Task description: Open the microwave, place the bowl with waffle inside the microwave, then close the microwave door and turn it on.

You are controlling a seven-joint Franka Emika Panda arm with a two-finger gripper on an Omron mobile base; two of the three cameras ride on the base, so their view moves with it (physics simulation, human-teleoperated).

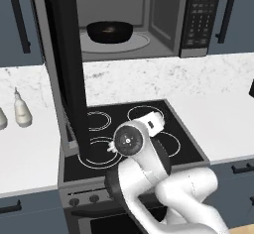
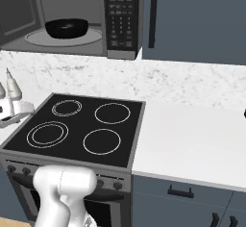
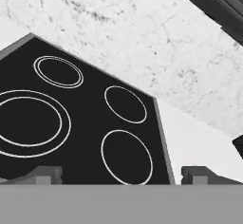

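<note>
The microwave [image 1: 149, 15] [image 2: 72, 19] stands open above the stove. Its door [image 1: 67, 64] is swung wide to the left and shows edge-on as a tall dark panel; the door [image 2: 17, 9] is out of the right base view. The black bowl [image 1: 110, 31] [image 2: 67, 27] rests on the round turntable inside. A little golden-brown of the waffle [image 1: 111, 28] shows in it. My gripper [image 3: 122, 175] is open and holds nothing, raised in front of the stove, well below the bowl. The keypad [image 1: 200, 10] [image 2: 120, 14] is on the microwave's right.
Below lies the black stovetop [image 1: 149, 114] [image 2: 77, 125] [image 3: 85, 123] with white rings. White bottles [image 1: 22, 109] [image 2: 12, 90] stand on the left counter. A white counter [image 2: 192, 139] stretches right, with a small dark object [image 1: 251, 88] at its edge. The open door overhangs the stove's left side.
</note>
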